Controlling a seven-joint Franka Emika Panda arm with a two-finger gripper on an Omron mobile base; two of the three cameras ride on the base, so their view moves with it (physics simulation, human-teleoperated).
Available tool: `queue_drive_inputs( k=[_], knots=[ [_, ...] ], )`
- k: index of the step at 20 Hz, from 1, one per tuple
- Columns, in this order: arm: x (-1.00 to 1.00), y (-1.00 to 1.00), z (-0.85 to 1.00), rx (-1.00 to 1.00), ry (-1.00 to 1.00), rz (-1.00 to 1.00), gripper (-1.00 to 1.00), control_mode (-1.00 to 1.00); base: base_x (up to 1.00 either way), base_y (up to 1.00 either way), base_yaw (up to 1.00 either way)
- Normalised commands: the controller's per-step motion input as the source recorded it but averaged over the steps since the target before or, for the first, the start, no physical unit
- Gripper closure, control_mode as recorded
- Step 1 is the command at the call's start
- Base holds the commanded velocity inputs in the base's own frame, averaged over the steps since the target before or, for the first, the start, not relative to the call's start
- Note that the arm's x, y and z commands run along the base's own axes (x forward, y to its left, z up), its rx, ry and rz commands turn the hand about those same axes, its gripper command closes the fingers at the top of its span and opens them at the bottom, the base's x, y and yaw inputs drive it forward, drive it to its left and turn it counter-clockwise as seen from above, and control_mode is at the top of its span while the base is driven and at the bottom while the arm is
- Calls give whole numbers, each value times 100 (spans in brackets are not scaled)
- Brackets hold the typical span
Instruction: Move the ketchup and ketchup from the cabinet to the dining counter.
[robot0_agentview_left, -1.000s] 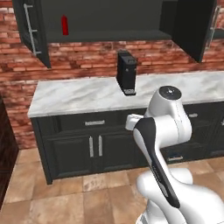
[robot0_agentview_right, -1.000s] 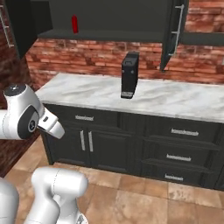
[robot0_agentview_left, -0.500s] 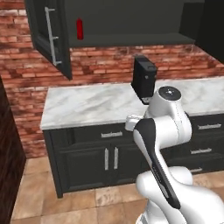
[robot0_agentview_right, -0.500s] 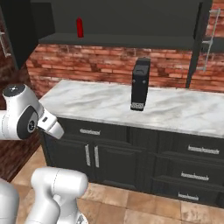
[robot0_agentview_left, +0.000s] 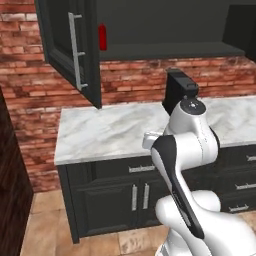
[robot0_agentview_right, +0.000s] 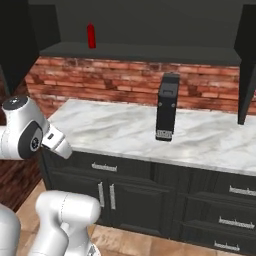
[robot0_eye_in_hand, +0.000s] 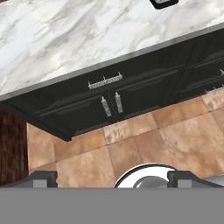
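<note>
The gripper (robot0_eye_in_hand: 111, 177) points down past the counter edge at the tiled floor (robot0_eye_in_hand: 144, 140), its two dark finger tips (robot0_eye_in_hand: 43, 178) spread wide at the bottom corners of the hand view with nothing between them; it holds nothing. Just ahead of it lie the black lower cabinet doors (robot0_eye_in_hand: 109, 105) with their short silver handles, and above them the edge of the marble worktop (robot0_agentview_left: 115, 132). The arm (robot0_agentview_left: 187, 150) is folded close to its own body, which looks like a carrying posture suited to driving rather than reaching. On the worktop, against the brick wall (robot0_agentview_right: 125, 82), stands a tall dark appliance (robot0_agentview_right: 166, 107). Higher up, the cabinet (robot0_agentview_left: 165, 30) has its panelled door (robot0_agentview_left: 70, 50) swung open, its long bar handle facing the room, so the shelf is exposed. There the bright red ketchup (robot0_agentview_right: 91, 36) stands upright near the shelf's left end, well above and apart from the gripper. The second, darker bottle cannot be made out. Judging by this, the fetch has not yet begun, and the arm must unfold and rise to reach the shelf.
</note>
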Motion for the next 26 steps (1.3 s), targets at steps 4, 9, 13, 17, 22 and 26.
queue_drive_inputs(
  k=[4, 9, 13, 17, 22, 26],
  knots=[
    [0, 0, 0, 0, 0, 0, -100, 100, 36, -31, 13],
    [0, 0, 0, 0, 0, 0, -100, 100, 38, -34, 19],
    [0, 0, 0, 0, 0, 0, -100, 100, 47, -42, 12],
    [0, 0, 0, 0, 0, 0, -100, 100, 55, -41, 2],
    [0, 0, 0, 0, 0, 0, -100, 100, 42, -30, 7],
    [0, 0, 0, 0, 0, 0, -100, 100, 41, -21, 6]
  ],
)
